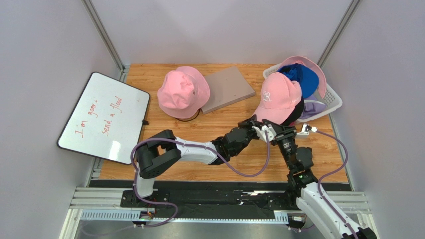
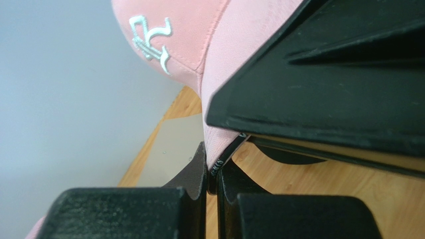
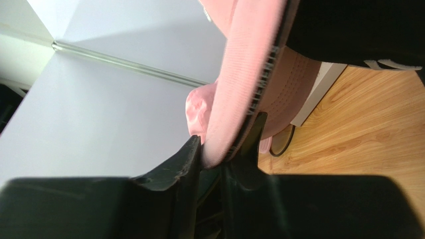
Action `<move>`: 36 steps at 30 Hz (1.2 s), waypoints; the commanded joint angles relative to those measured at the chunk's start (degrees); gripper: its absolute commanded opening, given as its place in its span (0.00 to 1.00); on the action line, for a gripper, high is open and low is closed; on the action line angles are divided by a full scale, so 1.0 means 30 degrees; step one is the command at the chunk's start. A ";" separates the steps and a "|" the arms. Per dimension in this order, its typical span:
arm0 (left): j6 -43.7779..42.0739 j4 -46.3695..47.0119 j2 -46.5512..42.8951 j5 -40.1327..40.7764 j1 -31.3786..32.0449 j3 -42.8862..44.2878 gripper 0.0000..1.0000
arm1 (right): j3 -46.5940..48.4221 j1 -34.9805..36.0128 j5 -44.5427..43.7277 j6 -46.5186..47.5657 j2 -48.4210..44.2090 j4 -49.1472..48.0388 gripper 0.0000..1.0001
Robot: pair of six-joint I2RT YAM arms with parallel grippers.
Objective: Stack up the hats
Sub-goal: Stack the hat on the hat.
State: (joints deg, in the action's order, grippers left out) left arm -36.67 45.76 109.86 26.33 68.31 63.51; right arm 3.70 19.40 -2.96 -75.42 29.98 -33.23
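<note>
A pink baseball cap (image 1: 278, 95) with a white logo is held up over the table's right half, in front of the basket. My left gripper (image 1: 261, 130) is shut on its lower rim. In the left wrist view the pink fabric and black sweatband (image 2: 222, 158) are pinched between the jaws of the left gripper (image 2: 213, 162). My right gripper (image 1: 280, 129) holds the same rim beside it. The right wrist view shows the right gripper (image 3: 219, 149) with its jaws set close on the cap's edge (image 3: 239, 84). A pink bucket hat (image 1: 182, 91) sits on a wire frame at the back centre.
A white mesh basket (image 1: 333, 99) at the back right holds a blue hat (image 1: 305, 78), a lavender one (image 1: 312, 108) and a pink brim (image 1: 312, 63). A grey board (image 1: 227, 88) lies beside the bucket hat. A whiteboard (image 1: 105, 117) leans at the left edge.
</note>
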 commanded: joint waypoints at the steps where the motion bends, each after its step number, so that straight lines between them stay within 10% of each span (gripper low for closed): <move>1: -0.2219 0.2819 0.0204 0.0130 0.0226 0.0161 0.00 | 0.0874 -0.0109 -0.0478 0.1231 -0.0908 0.0060 0.41; 3: -0.2981 0.3144 0.0351 0.0305 0.0197 0.0218 0.00 | 0.1429 -0.0109 -0.0477 0.1729 -0.1698 0.1254 0.74; 7: -0.3714 0.4752 0.0323 0.0307 0.0227 -0.0190 0.00 | 0.2747 -0.0109 -0.1031 0.3424 -0.3543 0.4916 0.91; 14: -0.4770 0.4932 0.0087 -0.0396 0.0197 -0.0397 0.00 | 0.5560 -0.0109 -0.3756 0.5333 -0.6533 1.5163 0.92; 36: -0.1989 0.3382 -0.2195 -0.2181 -0.0301 -0.2269 0.00 | 1.4900 -0.0138 -0.5784 1.4586 -0.3966 2.2297 0.99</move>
State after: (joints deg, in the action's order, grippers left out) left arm -46.00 56.66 108.51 23.79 67.59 58.30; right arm 38.72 18.92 -19.05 -44.18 12.60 32.36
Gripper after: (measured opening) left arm 0.032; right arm 0.996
